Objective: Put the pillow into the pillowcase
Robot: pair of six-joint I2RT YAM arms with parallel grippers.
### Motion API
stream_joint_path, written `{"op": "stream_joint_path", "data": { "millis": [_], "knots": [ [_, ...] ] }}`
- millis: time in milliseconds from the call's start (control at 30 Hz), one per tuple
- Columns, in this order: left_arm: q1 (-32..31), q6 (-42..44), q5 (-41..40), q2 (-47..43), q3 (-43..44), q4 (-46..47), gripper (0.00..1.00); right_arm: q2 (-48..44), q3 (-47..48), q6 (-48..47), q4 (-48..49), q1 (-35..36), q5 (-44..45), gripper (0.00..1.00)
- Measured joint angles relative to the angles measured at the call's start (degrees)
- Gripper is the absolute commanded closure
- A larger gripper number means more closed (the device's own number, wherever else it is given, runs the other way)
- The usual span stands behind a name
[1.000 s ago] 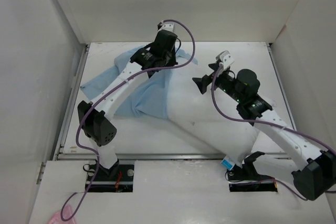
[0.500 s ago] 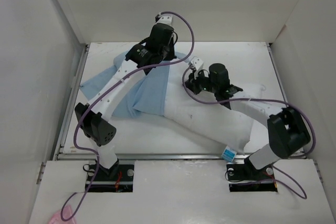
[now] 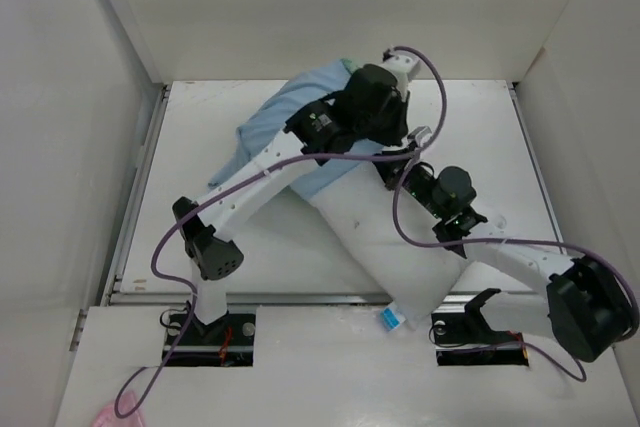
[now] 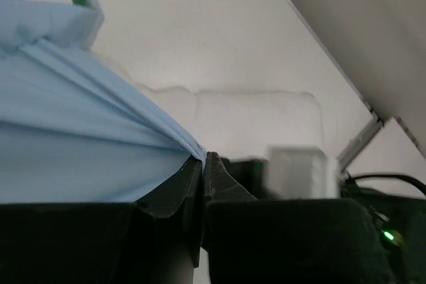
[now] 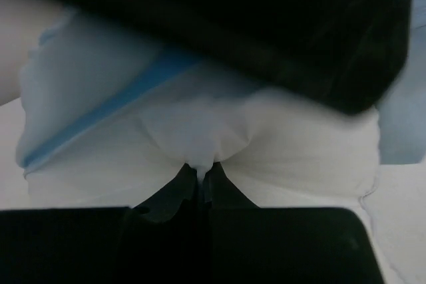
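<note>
pillow (image 3: 370,247) diagonal on table (image 3: 480,117), far end at pillowcase (image 3: 280,122) mouth | left gripper (image 4: 204,157) jaws clamped on pillowcase edge, lifting it so the mouth gapes | right gripper (image 5: 200,167) jaws clamped on pillow fabric, likely to feed it in

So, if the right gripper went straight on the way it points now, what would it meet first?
The pillow. The right gripper is shut on a fold of it, and more of it bulges directly ahead. Beyond that bulge comes probably the pillowcase, though the depth is hard to judge.
</note>
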Motion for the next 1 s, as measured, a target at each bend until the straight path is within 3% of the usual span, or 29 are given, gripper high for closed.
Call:
{"op": "stream_joint_path", "data": {
  "millis": [133, 333, 367, 433, 467, 533, 567, 700, 800, 933, 967, 1000],
  "knots": [
    [-5.73, -1.29, -3.26, -2.54, -8.59, 4.42, 1.00, 5.38, -3.72, 4.48, 9.84, -1.53, 6.73, 1.00],
    [-6.01, -5.97, -5.46, -8.85, -28.35, 20.48, 1.00, 12.37, -8.33, 12.00, 19.19, -4.63, 7.82, 1.00],
    [-5.86, -6.64, -5.64, -8.92, -29.51, 21.97, 0.91, 13.31, -8.41, 12.92, 19.98, -4.85, 7.93, 0.98],
    [-5.38, -7.96, -5.57, -8.28, -29.40, 22.23, 0.63, 14.36, -8.46, 14.95, 21.14, -5.33, 8.44, 0.80],
    [-5.18, -8.31, -6.62, -7.61, -28.15, 21.22, 0.01, 14.47, -8.55, 16.17, 21.68, -5.64, 9.07, 0.67],
    [-4.74, -8.98, -7.28, -5.92, -24.83, 17.27, 0.00, 13.60, -8.52, 17.46, 22.23, -6.25, 10.60, 0.34],
    [-4.68, -9.86, -8.50, -4.85, -22.91, 15.61, 0.00, 12.37, -8.39, 17.73, 21.07, -6.56, 11.58, 0.30],
    [-4.92, -10.64, -11.82, -3.23, -15.63, 8.37, 0.00, 6.60, -2.91, 16.61, 4.94, -7.23, 15.93, 0.28],
    [-4.98, -12.02, -15.52, -7.10, -16.22, 7.02, 0.00, 2.49, 4.68, 14.49, -11.58, -6.95, 18.91, 0.26],
    [-2.32, -13.57, -19.21, -20.85, -29.24, 4.33, 0.00, -4.33, 13.90, 10.71, -30.69, -7.48, 21.62, 0.16],
    [-0.74, -14.32, -19.89, -25.51, -33.90, 4.33, 0.00, -5.84, 15.50, 9.42, -33.94, -7.61, 21.00, 0.02],
    [1.38, -15.19, -20.24, -30.12, -38.73, 4.50, 0.00, -7.37, 17.22, 7.89, -37.33, -7.48, 19.58, 0.00]
  ]
}}
